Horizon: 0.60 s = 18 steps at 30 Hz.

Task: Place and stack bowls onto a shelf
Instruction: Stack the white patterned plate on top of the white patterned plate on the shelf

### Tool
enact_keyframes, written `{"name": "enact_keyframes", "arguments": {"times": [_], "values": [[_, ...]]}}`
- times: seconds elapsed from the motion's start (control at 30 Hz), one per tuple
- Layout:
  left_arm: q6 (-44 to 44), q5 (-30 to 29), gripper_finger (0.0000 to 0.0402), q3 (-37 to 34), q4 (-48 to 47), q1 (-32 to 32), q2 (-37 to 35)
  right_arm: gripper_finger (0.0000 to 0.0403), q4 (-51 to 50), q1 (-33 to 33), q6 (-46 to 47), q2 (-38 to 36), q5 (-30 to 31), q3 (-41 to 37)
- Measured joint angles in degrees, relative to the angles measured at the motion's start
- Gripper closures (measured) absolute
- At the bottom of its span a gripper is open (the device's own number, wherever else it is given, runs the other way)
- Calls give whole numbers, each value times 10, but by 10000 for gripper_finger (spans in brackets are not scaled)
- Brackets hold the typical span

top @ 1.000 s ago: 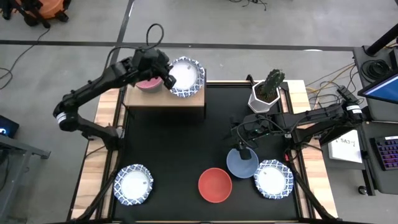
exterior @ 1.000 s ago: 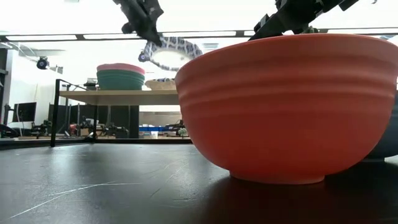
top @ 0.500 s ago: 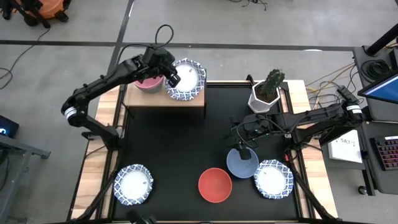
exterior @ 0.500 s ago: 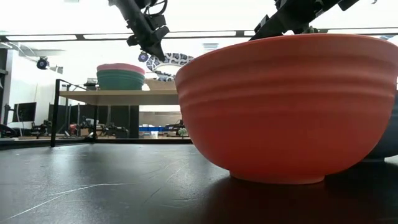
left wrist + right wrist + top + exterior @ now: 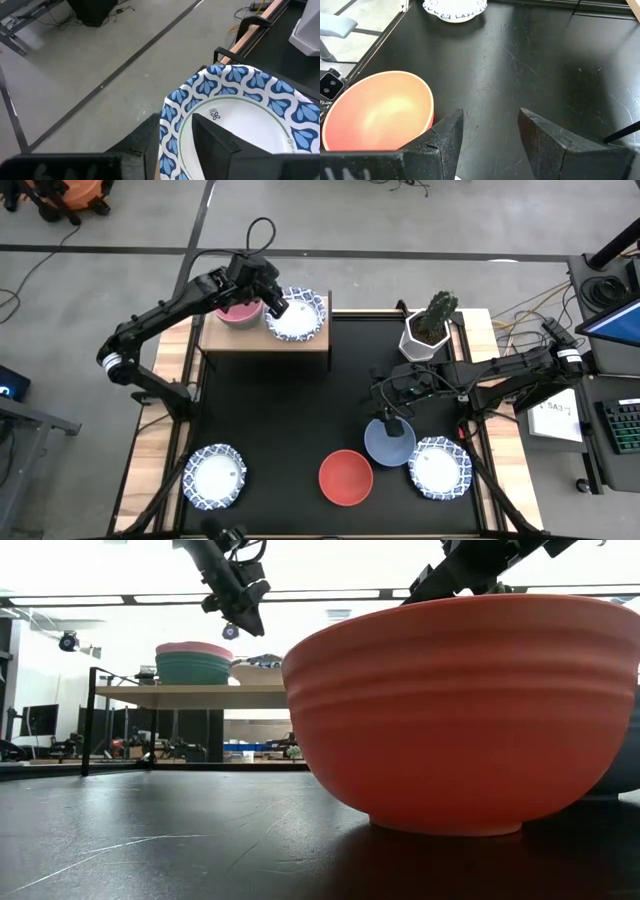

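A white bowl with a blue patterned rim (image 5: 297, 316) (image 5: 235, 115) sits level on the right part of the shelf (image 5: 262, 340) (image 5: 190, 695). The pink bowl (image 5: 238, 313) (image 5: 193, 647) is stacked in the green bowl (image 5: 193, 668) on the shelf's left part. My left gripper (image 5: 277, 307) (image 5: 175, 124) is open above the white bowl's left rim. My right gripper (image 5: 386, 412) (image 5: 490, 122) hangs open over the table, just beyond the blue bowl (image 5: 390, 442), with nothing between its fingers. My left gripper comes slanting down from the table's left side, with both fingers higher than the bowl's rim (image 5: 167, 117). The bowl rests on the shelf.
On the black table stand a red bowl (image 5: 345, 477) (image 5: 380, 110) at the near middle, a patterned white bowl (image 5: 215, 476) near left and another (image 5: 440, 467) near right. A white cactus pot (image 5: 428, 332) stands far right.
My left gripper has come down a little over the shelf and let go. The patterned bowl, held tilted above the shelf a second ago, has dropped and now lies level on the shelf top beside the pink bowl.
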Motion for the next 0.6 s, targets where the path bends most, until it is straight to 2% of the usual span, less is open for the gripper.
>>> {"name": "enact_keyframes", "arguments": {"times": [0.1,0.3,0.6], "values": [[-2,11,290,0,-10,-4,-4,225,0,0,0,0,0,0],[-30,134,285,-6,-44,-37,-7,225,0,0,-1,0,0,0],[-9,139,286,-18,-66,-153,-7,225,0,0,-1,0,0,-2]]}}
